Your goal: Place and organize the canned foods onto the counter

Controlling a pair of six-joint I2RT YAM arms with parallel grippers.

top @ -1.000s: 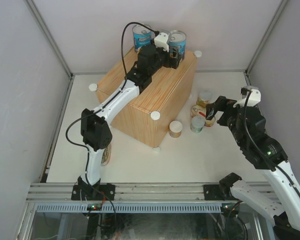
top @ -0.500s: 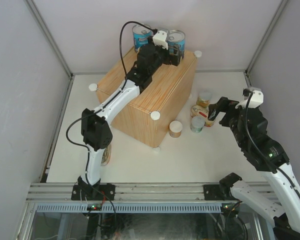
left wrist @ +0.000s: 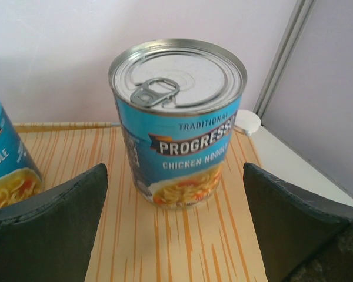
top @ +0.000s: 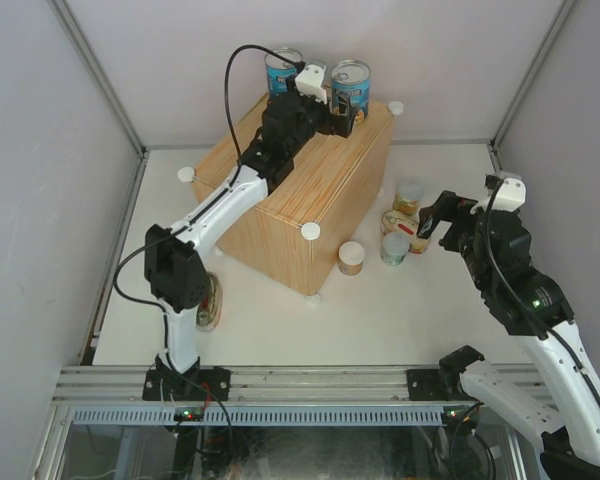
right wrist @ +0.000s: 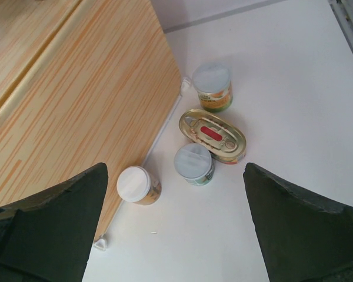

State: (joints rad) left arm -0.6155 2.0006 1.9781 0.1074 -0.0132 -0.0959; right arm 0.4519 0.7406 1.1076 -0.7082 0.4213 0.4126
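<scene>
Two tall blue-labelled cans stand on the far edge of the wood-grain counter (top: 310, 190): one on the left (top: 283, 72), one on the right (top: 350, 86). My left gripper (top: 342, 116) is open just in front of the right can (left wrist: 179, 123), not touching it; the other can (left wrist: 6, 170) shows at the left edge of the left wrist view. My right gripper (top: 432, 216) is open and empty above three small pale-lidded cans (right wrist: 212, 87) (right wrist: 194, 164) (right wrist: 137, 185) and an oval tin (right wrist: 213, 135) on the table right of the counter (right wrist: 76, 88).
A second oval tin (top: 211, 302) lies on the table by the left arm's lower link, partly hidden. White knobs (top: 310, 231) mark the counter's corners; one (left wrist: 247, 122) is just to the right of the right blue can. White walls close in the table.
My left gripper has drawn back a little from the right blue can and the left arm's elbow has swung left. My right gripper has shifted slightly to the right.
</scene>
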